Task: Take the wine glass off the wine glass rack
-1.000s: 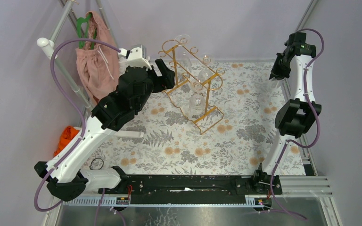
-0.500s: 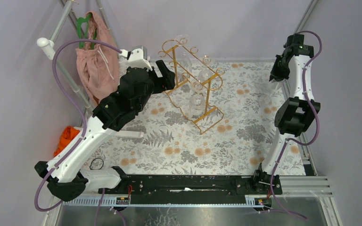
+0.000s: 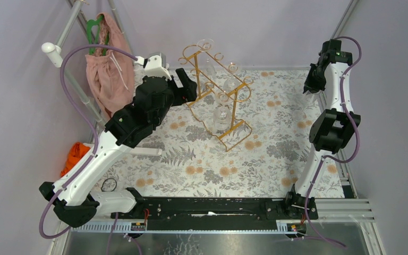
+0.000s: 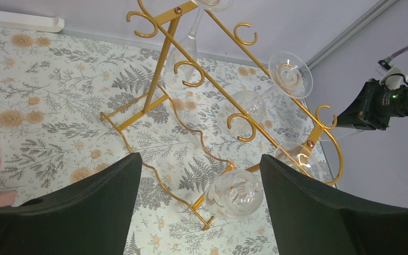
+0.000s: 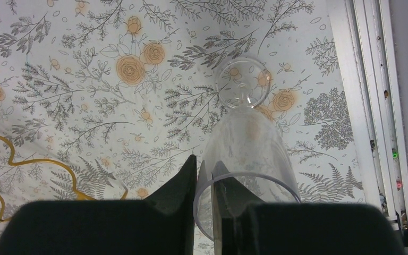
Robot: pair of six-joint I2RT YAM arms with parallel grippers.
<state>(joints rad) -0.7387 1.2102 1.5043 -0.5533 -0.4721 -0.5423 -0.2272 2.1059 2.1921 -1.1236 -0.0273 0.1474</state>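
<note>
Wine glass point(image 5: 247, 138) sits rim-clamped in the right end effector point(image 5: 204, 171)

Shiny metal rack point(image 4: 161, 64), clear wine glass point(image 5: 247, 138)

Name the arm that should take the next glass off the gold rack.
Left. The left gripper is open and faces the rack, a hanging glass ahead. The right gripper, away from the rack, is shut on a wine glass.

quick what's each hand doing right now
Left hand: open, holding nothing.
Right hand: closed on the rim of a wine glass.
</note>
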